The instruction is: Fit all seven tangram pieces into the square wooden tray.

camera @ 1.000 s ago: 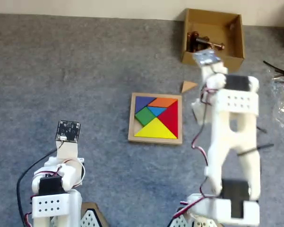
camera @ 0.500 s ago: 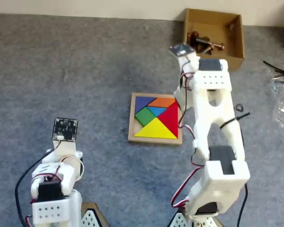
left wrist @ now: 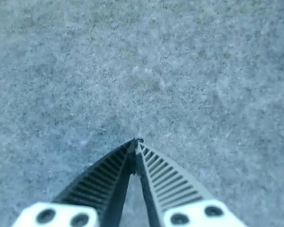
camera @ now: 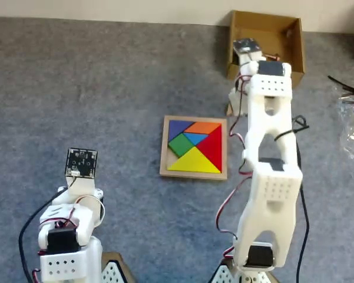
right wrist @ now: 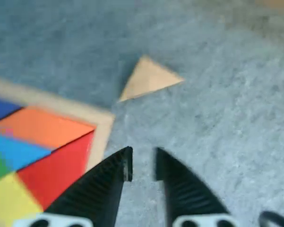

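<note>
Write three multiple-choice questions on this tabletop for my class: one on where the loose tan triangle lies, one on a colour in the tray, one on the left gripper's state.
1. Where does the tan triangle lie relative to the wooden tray?
A inside it
B outside it, flat on the grey carpet
C standing upright on its rim

2. What colour is the big triangle along the tray's edge nearest the arm bases?
A yellow
B green
C orange

3. How is the left gripper?
A wide open
B shut on a piece
C shut, empty

Answers:
1 B, it lies on the carpet just beyond the tray's corner.
2 A, yellow fills that edge.
3 C, its fingertips meet with nothing between them.
</note>
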Motion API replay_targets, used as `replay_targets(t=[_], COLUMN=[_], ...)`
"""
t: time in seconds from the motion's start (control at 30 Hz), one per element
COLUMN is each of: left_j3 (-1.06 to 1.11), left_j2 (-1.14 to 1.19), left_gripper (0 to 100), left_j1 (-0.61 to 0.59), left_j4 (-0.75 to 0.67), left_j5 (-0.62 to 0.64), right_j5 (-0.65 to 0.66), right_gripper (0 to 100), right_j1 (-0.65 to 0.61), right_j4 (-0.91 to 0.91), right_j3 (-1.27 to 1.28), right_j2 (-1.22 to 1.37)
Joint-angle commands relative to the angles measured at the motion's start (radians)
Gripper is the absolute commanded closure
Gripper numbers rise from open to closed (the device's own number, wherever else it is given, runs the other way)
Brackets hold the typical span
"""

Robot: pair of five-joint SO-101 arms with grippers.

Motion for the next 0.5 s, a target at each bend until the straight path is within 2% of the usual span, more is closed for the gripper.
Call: replay_targets(t=[0.0,0.23,0.47], left_j3=[-0.005,0.022,0.022], left_j2=[-0.012,-0.012,-0.012], left_gripper=[100,100,100], left_j1=[0.021,0.031,0.07], left_j4=[-0.002,-0.002,0.006], left_j5=[0.009,0.009,0.014], right_j5=[-0.015,-0.015,-0.02], right_gripper=[78.2,77.5,77.5], right_j1=[0.005,-0.008,-0.056], right_j4=[0.051,0.081,0.076], right_j3=[-0.232,-0.51,-0.578], right_j2=[0.09,0.265,0.314])
